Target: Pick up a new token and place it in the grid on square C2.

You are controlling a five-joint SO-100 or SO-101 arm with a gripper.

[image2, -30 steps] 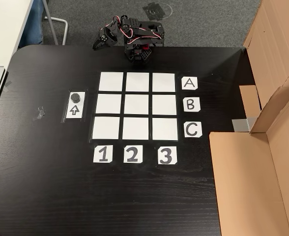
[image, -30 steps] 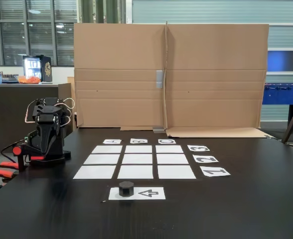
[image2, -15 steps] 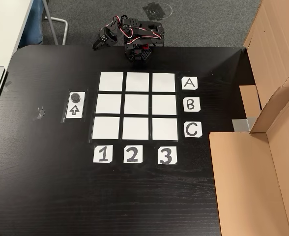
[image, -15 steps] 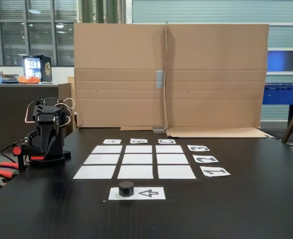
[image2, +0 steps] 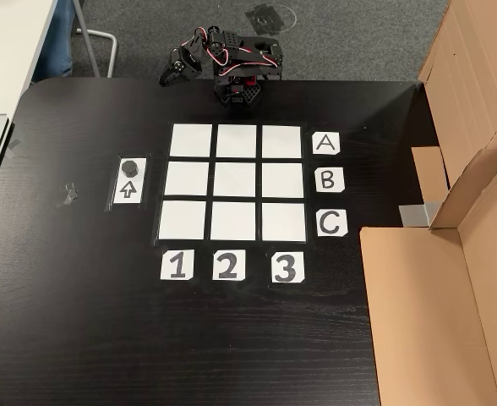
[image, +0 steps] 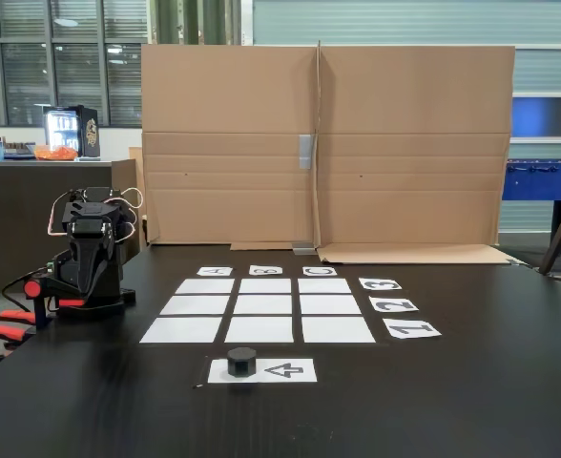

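Sitting on the arrow-printed sheet (image2: 129,180) at the left of a fixed view from above, the token (image2: 130,167) is lying above the arrow, apart from the grid (image2: 235,183). Square C2 (image2: 233,222), in the grid's bottom row, middle column, is lying bare. The arm (image2: 232,63) is resting folded at the upper centre, at the black bench's (image2: 79,321) far edge; its jaws are pointing left off the edge, too small to tell whether spread. Cardboard (image2: 451,279) is filling the right.
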